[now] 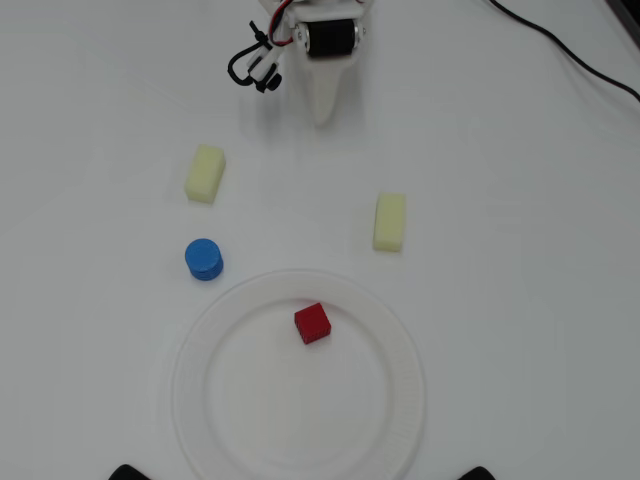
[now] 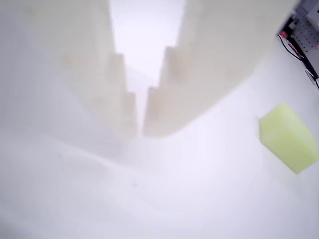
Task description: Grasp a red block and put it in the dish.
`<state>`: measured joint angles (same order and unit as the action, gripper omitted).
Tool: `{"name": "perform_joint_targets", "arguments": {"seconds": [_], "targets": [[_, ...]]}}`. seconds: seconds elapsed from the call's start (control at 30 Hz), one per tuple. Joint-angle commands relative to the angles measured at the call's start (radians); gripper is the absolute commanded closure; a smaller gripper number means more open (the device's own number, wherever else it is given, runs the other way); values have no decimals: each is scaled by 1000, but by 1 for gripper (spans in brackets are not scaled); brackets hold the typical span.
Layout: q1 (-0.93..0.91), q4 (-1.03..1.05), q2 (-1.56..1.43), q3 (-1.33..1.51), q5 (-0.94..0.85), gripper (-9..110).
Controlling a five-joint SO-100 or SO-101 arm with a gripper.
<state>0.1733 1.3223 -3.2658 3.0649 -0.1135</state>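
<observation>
My hand: in the overhead view my hand (image 1: 321, 112) sits at the top of the picture, well apart from the dish, its white tip pointing down toward it; it holds nothing.
My hand's state: in the wrist view my hand (image 2: 140, 124) shows its two pale fingers (image 2: 162, 107) drawn narrow, only a thin slit between the tips, nothing between them.
Red block: the red block (image 1: 312, 323) lies inside the dish (image 1: 400, 340), on its flat floor, a little above the dish's middle in the overhead view, clear of the ribbed rim.
Blue cylinder: the blue cylinder (image 1: 204, 259) stands on the surface (image 1: 520, 200) just beside the dish's upper-left rim.
Yellow blocks: one yellow block (image 1: 205, 173) lies beyond the cylinder from the dish; the other yellow block (image 1: 390, 222) lies near the dish's upper-right rim.
Wrist view: one yellow block (image 2: 288, 137) shows to the right of my fingers; I cannot tell which.
</observation>
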Motion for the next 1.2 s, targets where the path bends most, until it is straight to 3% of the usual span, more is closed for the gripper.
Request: {"name": "perform_joint_targets", "arguments": {"seconds": [0.0,1.17], "targets": [[21,55,-187,103,-6,101],[92,97,-192,95,-20,101]]}}
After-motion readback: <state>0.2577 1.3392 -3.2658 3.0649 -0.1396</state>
